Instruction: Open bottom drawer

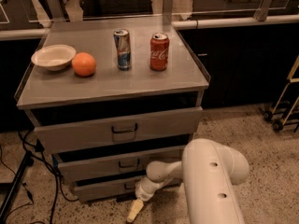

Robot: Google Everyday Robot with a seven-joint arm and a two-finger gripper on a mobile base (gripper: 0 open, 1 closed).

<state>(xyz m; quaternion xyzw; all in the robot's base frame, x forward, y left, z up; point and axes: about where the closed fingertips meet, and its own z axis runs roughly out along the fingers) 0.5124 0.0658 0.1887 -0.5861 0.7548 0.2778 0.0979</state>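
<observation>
The bottom drawer (105,189) is the slimmest grey front, lowest of three in the grey metal cabinet. Its small dark handle (129,185) sits at the middle. The front stands out a little from the cabinet, with a dark gap above it. My gripper (134,211) hangs just below and in front of the drawer's handle, near the floor, pointing down and to the left. My white arm (212,181) reaches in from the lower right, and its wrist (152,181) covers the right part of the drawer front.
The medium drawer (119,164) and the tall top drawer (119,129) are above. On the cabinet top stand a white bowl (53,56), an orange (84,64), a blue can (122,49) and a red cola can (159,51). Cables and a stand leg (18,183) lie at the left.
</observation>
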